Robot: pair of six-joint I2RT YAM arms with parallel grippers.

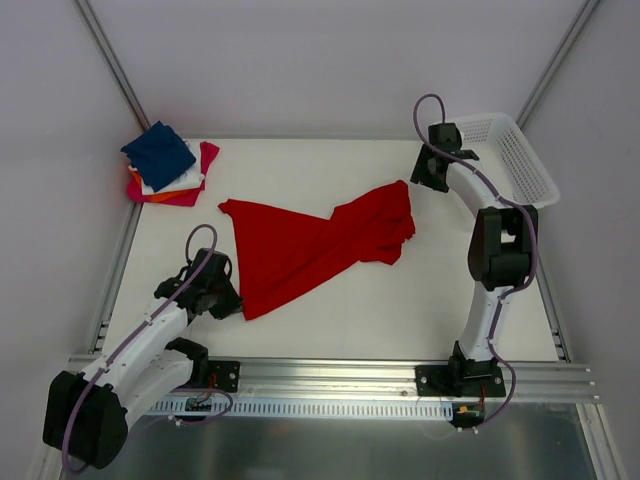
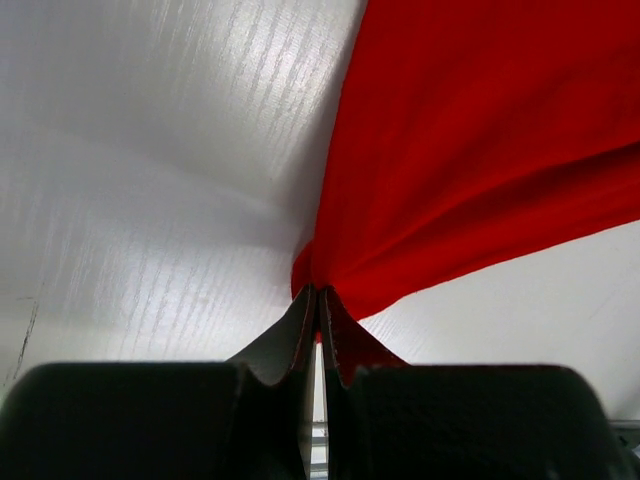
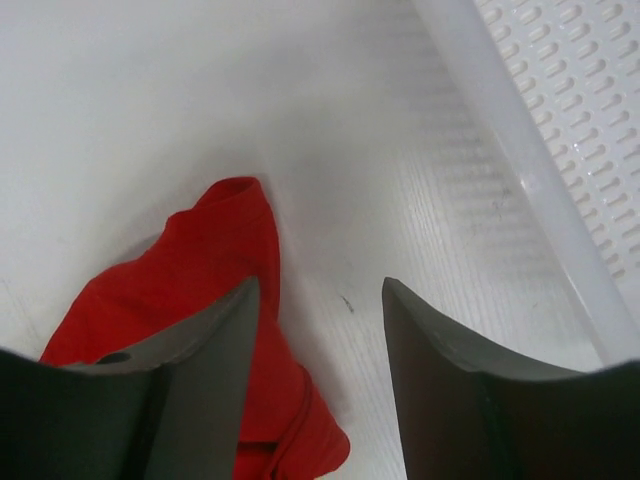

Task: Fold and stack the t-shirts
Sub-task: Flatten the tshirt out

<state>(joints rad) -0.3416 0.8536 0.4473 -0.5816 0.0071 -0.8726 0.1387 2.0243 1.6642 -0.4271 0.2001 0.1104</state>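
White counter point(image 1: 400, 310) was crossed midway by the limp, light red shirt point(image 1: 300, 250); its near-left corner was pinched by the left tool point(image 2: 318, 300), the right tool point(image 3: 320, 287) spread empty above its bunched far end, judged graspable.

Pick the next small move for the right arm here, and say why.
Probably lower the right pincer onto the bunched end of the red shirt and grip an edge. Its jaws stand open, holding nothing, while the left pincer is clamped on the near corner; that end lies crumpled, so pulling it away from the left should spread the cloth flat.
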